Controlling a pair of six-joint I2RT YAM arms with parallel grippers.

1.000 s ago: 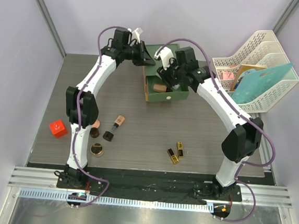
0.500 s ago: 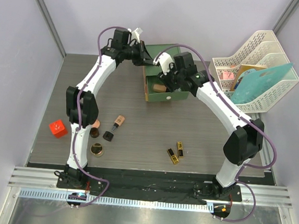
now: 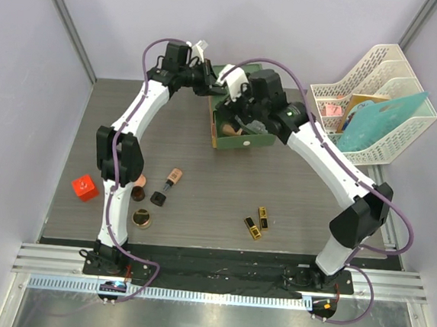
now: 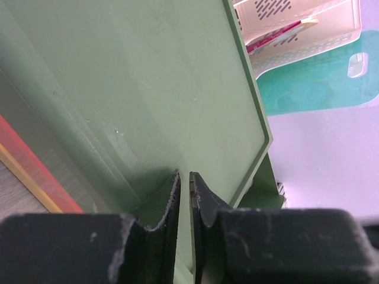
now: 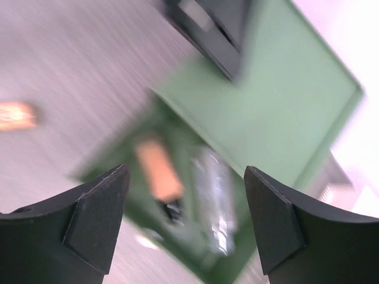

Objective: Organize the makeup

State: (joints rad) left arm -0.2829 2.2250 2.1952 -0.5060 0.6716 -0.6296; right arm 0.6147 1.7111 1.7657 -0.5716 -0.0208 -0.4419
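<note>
My left gripper [image 4: 183, 189] is shut on the edge of the green box's raised lid [image 4: 148, 89], at the back of the table [image 3: 210, 82]. The right gripper [image 5: 186, 222] hangs open over the open green box [image 3: 245, 141], with nothing between its fingers. Inside the box lie a peach tube [image 5: 157, 168] and a clear tube [image 5: 214, 198], both blurred. On the table sit another peach tube with a black cap [image 3: 171, 181], two gold-black lipsticks [image 3: 253, 226], a gold jar [image 3: 142, 219] and a small brown jar [image 3: 138, 194].
A red cube [image 3: 85, 188] sits at the left. A white basket [image 3: 373, 100] holding a teal folder stands at the back right. The left arm's links rise close to the jars at the left.
The right jaws have opened wide and the right wrist has shifted left and up over the box. The left gripper still holds the lid.
</note>
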